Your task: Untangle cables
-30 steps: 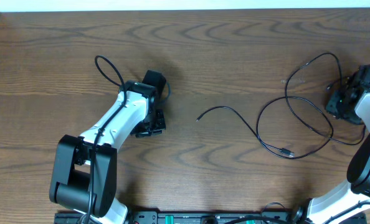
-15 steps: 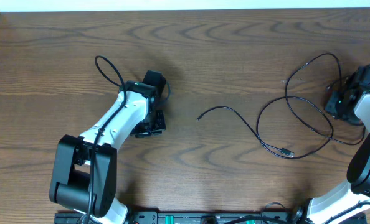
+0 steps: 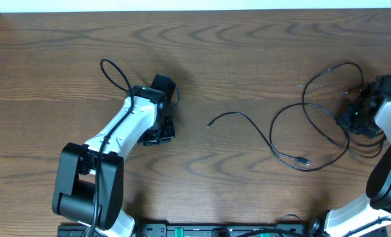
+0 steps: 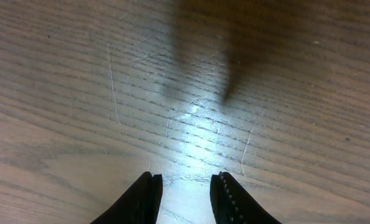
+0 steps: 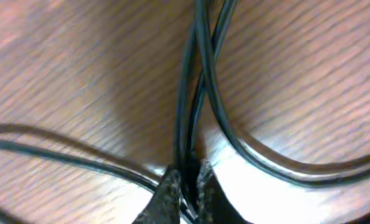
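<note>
Cables cross inside the pinched right claw; left claw gapes narrowly, empty, over wooden table.

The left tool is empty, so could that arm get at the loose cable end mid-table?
Probably yes. The cable end lies on bare table to the right of the left tool, which is open and empty. Nothing sits between them.

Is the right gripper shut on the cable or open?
Shut on the black cable. In the right wrist view the right gripper has its fingertips nearly together, with cable strands pinched between them.
</note>
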`<act>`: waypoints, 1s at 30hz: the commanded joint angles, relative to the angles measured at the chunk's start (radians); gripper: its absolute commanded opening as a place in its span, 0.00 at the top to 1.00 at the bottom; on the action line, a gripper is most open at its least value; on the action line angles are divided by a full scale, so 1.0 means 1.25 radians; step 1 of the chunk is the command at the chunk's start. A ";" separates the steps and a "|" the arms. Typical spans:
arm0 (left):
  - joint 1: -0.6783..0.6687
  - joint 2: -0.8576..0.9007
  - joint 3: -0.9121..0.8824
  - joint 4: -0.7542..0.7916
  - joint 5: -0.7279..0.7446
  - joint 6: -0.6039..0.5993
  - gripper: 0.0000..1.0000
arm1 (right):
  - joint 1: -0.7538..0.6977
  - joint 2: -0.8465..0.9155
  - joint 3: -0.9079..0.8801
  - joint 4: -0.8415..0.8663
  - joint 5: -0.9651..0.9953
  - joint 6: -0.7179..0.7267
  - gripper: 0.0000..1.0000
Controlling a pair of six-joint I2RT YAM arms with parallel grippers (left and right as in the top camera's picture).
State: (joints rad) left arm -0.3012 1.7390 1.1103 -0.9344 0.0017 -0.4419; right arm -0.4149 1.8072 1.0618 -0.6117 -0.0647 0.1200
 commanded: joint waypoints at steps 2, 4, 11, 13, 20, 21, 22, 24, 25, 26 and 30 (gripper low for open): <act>0.003 -0.009 0.005 -0.002 -0.001 -0.003 0.68 | 0.004 -0.131 0.038 -0.096 -0.248 0.017 0.95; 0.003 -0.009 0.005 -0.002 -0.001 -0.003 0.68 | 0.004 -0.186 0.038 -0.155 -0.346 0.017 0.92; 0.003 -0.009 0.005 -0.002 -0.001 -0.003 0.69 | 0.056 -0.264 0.038 -0.204 -0.259 -0.032 0.91; 0.003 -0.009 0.005 -0.002 -0.001 -0.003 0.68 | 0.062 -0.262 0.038 -0.197 -0.129 -0.025 0.88; 0.003 -0.009 0.005 -0.003 -0.001 -0.003 0.68 | 0.057 -0.218 0.037 -0.121 0.278 0.242 0.73; 0.003 -0.009 0.005 -0.003 -0.001 -0.003 0.69 | 0.057 -0.208 0.037 -0.093 0.277 0.240 0.71; 0.003 -0.009 0.005 -0.003 -0.001 -0.003 0.69 | 0.057 -0.196 0.037 -0.063 0.276 0.214 0.69; 0.003 -0.009 0.005 -0.003 -0.001 -0.003 0.69 | 0.057 -0.162 0.037 -0.002 0.270 0.131 0.64; 0.003 -0.009 0.005 -0.003 -0.001 -0.003 0.69 | 0.057 -0.144 0.037 0.022 0.254 0.079 0.62; 0.003 -0.009 0.005 -0.003 -0.001 -0.003 0.69 | 0.056 -0.115 0.037 0.051 0.219 0.002 0.58; 0.003 -0.009 0.005 -0.003 -0.001 -0.003 0.68 | 0.040 -0.042 0.037 0.062 0.199 -0.067 0.54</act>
State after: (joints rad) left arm -0.3012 1.7390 1.1103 -0.9344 0.0013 -0.4419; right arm -0.3473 1.7073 1.0988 -0.5339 0.1959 0.1459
